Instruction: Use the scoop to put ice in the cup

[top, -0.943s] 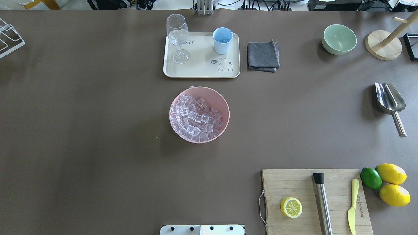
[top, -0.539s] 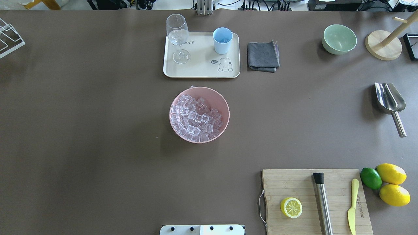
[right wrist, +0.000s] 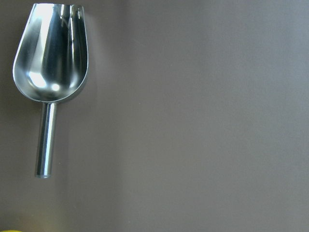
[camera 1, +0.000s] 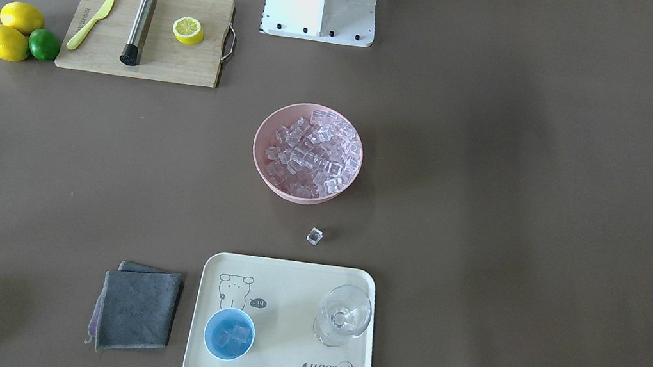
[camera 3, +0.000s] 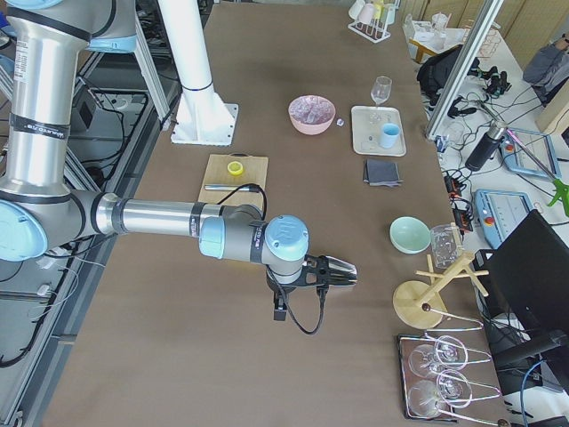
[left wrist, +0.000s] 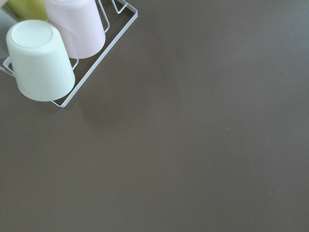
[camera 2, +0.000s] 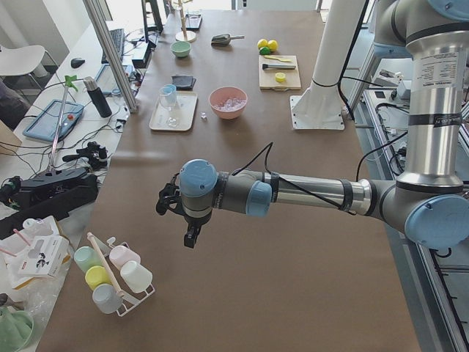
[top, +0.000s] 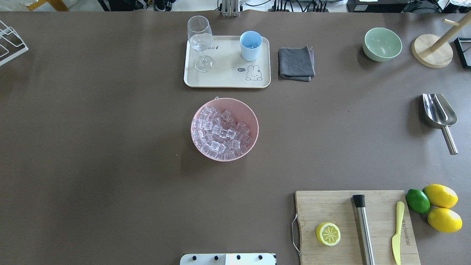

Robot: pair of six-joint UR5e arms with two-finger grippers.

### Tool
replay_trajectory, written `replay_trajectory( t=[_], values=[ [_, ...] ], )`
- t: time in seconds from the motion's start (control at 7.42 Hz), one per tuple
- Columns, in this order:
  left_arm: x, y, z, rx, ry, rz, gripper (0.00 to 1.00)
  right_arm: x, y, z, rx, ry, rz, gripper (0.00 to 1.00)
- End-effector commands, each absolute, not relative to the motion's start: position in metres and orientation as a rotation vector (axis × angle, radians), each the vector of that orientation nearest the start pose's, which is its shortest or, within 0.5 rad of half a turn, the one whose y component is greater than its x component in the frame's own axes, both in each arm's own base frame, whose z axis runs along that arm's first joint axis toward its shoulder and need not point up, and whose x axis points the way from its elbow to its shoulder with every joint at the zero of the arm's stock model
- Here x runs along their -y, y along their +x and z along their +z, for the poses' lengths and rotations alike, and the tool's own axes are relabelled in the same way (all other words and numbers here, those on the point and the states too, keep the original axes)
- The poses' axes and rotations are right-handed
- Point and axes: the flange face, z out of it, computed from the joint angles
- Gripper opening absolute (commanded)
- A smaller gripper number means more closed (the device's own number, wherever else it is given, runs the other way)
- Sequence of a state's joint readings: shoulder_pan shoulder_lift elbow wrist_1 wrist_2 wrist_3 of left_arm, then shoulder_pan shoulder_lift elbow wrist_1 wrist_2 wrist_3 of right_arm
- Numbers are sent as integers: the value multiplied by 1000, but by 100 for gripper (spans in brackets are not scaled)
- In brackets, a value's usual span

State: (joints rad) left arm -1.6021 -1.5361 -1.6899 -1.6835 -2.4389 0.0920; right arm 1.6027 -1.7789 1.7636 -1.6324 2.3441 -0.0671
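The ice (top: 220,132) fills a pink bowl (top: 253,114) at mid-table. One loose cube (camera 1: 315,235) lies between the bowl and the tray. The light-blue cup (top: 251,45) stands on the tray and holds a few cubes (camera 1: 231,336). The steel scoop (top: 439,112) lies on the table at the right edge, alone, and shows at the left of the right wrist view (right wrist: 50,63). My right gripper (camera 3: 342,269) hovers above that area. My left gripper (camera 2: 164,201) hangs over bare table near a cup rack. Neither shows in a view that tells open from shut.
A cream tray (top: 228,79) also carries a stemmed glass (top: 200,42). A grey cloth (top: 296,63) and green bowl (top: 382,44) sit at the back right. A cutting board (top: 331,206) with a half lemon, steel cylinder and knife is front right, with lemons (top: 441,195) beside it. A cup rack (left wrist: 53,53) is at left.
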Motion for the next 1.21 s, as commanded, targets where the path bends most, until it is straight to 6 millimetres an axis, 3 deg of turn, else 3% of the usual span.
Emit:
replay_trajectory(
  t=[0.0, 1.08],
  values=[
    [480, -72, 602, -852, 217, 135, 99, 394, 79, 666, 747, -40, -2, 100],
    [478, -76, 596, -796, 147, 101, 99, 394, 79, 671, 745, -49, 1, 100]
  ],
)
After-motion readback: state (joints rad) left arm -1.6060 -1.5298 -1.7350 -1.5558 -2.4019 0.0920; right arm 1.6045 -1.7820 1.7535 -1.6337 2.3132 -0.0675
